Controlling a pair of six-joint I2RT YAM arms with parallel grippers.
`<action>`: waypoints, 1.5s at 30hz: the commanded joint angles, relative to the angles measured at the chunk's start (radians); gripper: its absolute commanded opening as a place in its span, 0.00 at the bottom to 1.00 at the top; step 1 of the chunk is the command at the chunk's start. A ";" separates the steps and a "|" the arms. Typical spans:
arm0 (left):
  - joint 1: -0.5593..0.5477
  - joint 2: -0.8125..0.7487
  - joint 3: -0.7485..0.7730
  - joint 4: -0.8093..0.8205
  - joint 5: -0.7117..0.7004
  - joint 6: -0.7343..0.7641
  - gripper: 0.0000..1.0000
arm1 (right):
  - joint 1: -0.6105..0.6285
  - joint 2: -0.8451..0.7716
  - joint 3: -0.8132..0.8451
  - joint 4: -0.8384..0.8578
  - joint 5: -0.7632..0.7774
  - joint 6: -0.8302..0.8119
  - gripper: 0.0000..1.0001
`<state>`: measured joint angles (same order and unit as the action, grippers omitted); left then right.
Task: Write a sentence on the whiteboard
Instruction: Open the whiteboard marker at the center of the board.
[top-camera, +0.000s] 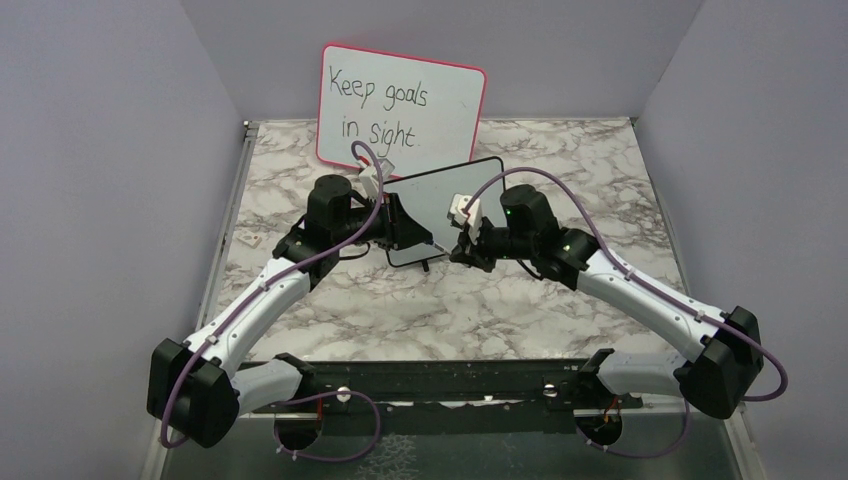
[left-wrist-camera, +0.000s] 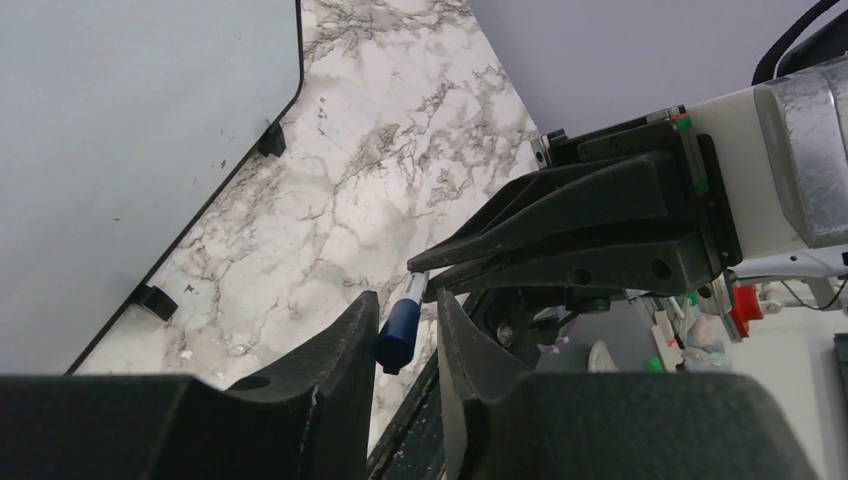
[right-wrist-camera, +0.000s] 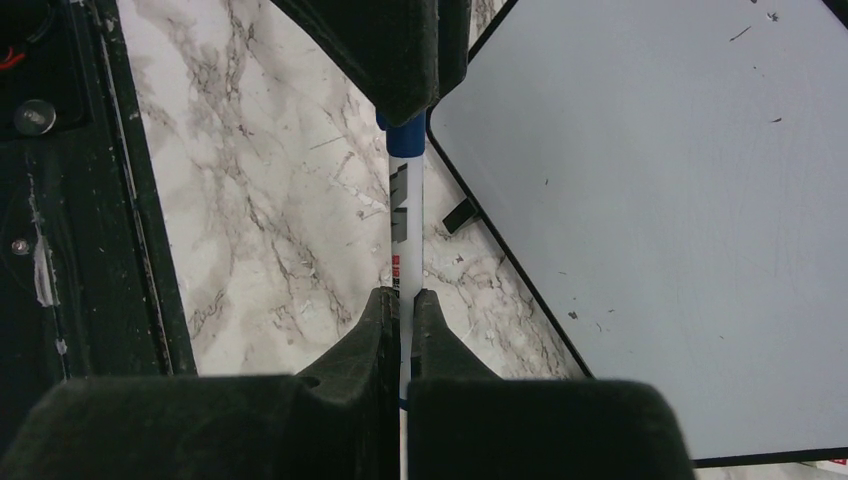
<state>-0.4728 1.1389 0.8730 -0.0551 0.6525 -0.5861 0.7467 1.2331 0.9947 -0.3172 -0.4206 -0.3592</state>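
**A:** Top external view first: what is the count?

**B:** Two boards. One large pink-framed whiteboard (top-camera: 460, 100) with black handwriting leans against the back wall. One small black-framed whiteboard (top-camera: 435, 195) with rounded corners sits mid-table on the grey-veined marble tabletop (top-camera: 560, 190). There are also two arms, two grippers, and one white-barrelled marker (right-wrist-camera: 404, 220) with a blue cap (left-wrist-camera: 398, 330).

**A:** How does the small board lie?

**B:** Its face is turned toward the overhead camera. Its long axis runs roughly left to right, with the right end a little farther back. The surface is pale with a few dark specks. The left wrist view shows two little black feet (left-wrist-camera: 155, 300) along one edge.

**A:** And the marker?

**B:** It spans the two grippers over the marble, just beside the board's near edge. Its long axis runs straight from one gripper to the other, cap end toward the left one.

**A:** Arm pose?

**B:** The left arm (top-camera: 260, 300) and the right arm (top-camera: 640, 290) both reach forward and bend inward. Their wrists meet at the board's near edge.

**A:** Jaws?

**B:** The right gripper (right-wrist-camera: 405, 293) is clamped on the white barrel. The left gripper (left-wrist-camera: 405, 300) stands narrow with the blue cap between its fingers. Whether they pinch it I cannot tell.
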 joint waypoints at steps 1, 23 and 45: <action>0.007 -0.003 -0.015 0.052 0.051 -0.028 0.21 | 0.010 -0.027 -0.015 0.037 -0.033 -0.016 0.01; 0.025 -0.204 -0.212 0.221 -0.130 -0.151 0.00 | -0.003 -0.060 -0.125 0.336 0.001 0.305 0.30; 0.025 -0.386 -0.451 0.586 -0.254 -0.380 0.00 | -0.200 0.008 -0.395 1.191 -0.359 1.068 0.67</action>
<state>-0.4526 0.7734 0.4538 0.3992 0.4297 -0.8970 0.5495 1.2110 0.6193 0.6495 -0.7059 0.5472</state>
